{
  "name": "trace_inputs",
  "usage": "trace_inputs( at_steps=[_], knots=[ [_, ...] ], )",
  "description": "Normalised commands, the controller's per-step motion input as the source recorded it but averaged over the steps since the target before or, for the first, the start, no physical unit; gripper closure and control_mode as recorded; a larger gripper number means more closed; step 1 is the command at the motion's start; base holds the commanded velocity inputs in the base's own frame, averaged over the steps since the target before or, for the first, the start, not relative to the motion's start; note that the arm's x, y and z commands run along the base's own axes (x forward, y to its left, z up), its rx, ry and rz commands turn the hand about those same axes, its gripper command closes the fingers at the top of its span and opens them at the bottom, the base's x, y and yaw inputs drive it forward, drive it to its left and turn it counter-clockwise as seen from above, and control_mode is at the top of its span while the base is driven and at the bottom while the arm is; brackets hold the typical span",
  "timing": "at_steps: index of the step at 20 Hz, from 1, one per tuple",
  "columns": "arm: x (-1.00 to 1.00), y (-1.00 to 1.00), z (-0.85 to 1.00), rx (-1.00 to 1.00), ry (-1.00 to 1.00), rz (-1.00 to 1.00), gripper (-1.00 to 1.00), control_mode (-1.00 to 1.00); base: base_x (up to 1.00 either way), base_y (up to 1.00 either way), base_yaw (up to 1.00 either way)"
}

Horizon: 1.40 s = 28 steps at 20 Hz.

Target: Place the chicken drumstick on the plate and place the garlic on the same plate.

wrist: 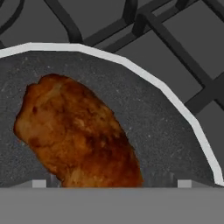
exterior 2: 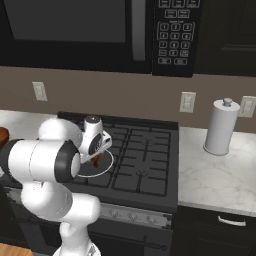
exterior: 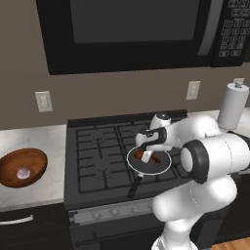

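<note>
Chicken drumstick [wrist: 76,133] lies in frying pan [wrist: 175,144] on stove, directly under the spread-jawed, empty gripper [exterior: 146,155]; hand view: long axis 11-to-5 o'clock, offset toward 9.

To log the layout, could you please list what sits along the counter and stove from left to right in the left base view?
Wooden bowl holding the garlic → frying pan with the chicken drumstick → paper towel roll.

Arm bent low, pincer [exterior: 145,157] wide apart.
</note>
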Motion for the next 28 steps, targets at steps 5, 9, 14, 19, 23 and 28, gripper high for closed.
trace_inputs(
  at_steps=[5, 9, 14, 19, 23, 28],
  knots=[
    [0.0, 0.1, -0.56, -0.04, 0.02, 0.04, 1.0, -1.0, 0.0, 0.0, 0.0],
    [-0.08, 0.03, -0.37, 0.01, 0.0, 0.01, 1.0, -1.0, 0.0, 0.0, 0.0],
    [-0.49, -0.03, -0.01, 0.05, -0.14, -0.02, 1.0, -1.0, 0.0, 0.0, 0.0],
    [-0.39, -0.06, 0.25, 0.06, -0.17, -0.01, 1.0, -1.0, 0.0, 0.0, 0.0],
    [0.0, -0.19, 0.63, 0.06, -0.01, 0.0, 1.0, -1.0, 0.0, 0.0, 0.0],
    [0.0, -0.34, 0.77, 0.01, 0.0, -0.03, 1.0, -1.0, 0.0, 0.0, 0.0]
  ],
)
